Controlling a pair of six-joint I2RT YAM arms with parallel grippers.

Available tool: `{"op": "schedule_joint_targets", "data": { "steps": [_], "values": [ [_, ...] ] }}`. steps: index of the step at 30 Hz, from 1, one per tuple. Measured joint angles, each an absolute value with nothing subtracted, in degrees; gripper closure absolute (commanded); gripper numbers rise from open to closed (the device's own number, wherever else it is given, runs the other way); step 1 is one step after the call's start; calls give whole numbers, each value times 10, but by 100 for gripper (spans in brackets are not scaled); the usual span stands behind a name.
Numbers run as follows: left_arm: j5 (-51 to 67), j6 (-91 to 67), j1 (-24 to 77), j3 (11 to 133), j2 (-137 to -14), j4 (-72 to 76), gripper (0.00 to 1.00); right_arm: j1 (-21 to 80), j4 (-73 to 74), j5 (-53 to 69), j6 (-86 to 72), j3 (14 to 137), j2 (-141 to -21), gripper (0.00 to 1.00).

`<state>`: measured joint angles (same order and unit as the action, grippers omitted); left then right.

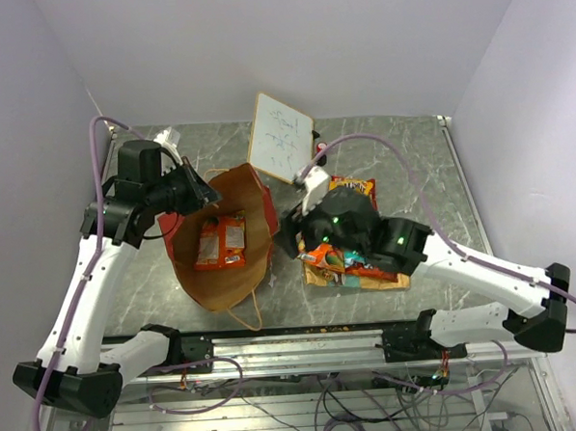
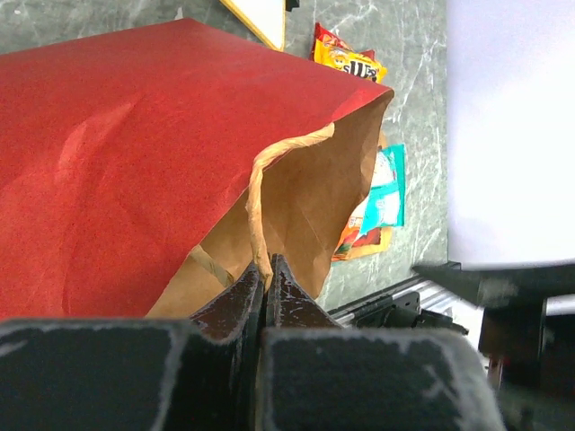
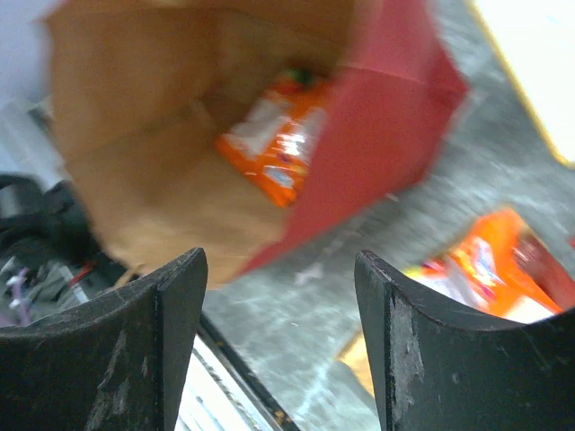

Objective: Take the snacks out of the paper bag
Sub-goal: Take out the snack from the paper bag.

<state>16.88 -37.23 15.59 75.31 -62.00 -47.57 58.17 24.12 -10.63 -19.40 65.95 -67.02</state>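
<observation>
The paper bag (image 1: 235,265) stands upright with its mouth open, red outside (image 2: 126,162) and brown inside (image 3: 135,171). Orange snack packets (image 1: 220,242) lie inside it and also show in the right wrist view (image 3: 280,148). My left gripper (image 2: 263,268) is shut on the bag's tan loop handle (image 2: 256,193) at the upper rim (image 1: 198,189). My right gripper (image 3: 280,269) is open and empty, just right of the bag's mouth (image 1: 291,233). A pile of snack packets (image 1: 354,268) lies on the table under the right arm. A yellow-brown packet (image 1: 352,186) lies behind it.
A white tilted whiteboard (image 1: 280,137) stands behind the bag. The table's near metal rail (image 1: 304,342) runs along the front. The grey marbled table (image 1: 416,170) shows at the back right.
</observation>
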Motion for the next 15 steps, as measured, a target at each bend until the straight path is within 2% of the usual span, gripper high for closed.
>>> {"op": "schedule_joint_targets", "data": {
  "steps": [4,10,15],
  "values": [
    [177,-371,156,753,-625,-475,93,686,186,-109,-169,679,-711,30],
    [185,-371,156,753,-625,-475,93,782,127,-113,-141,704,-817,26],
    [185,-373,156,753,-619,-475,93,815,140,-161,-96,751,-892,11]
  ]
}}
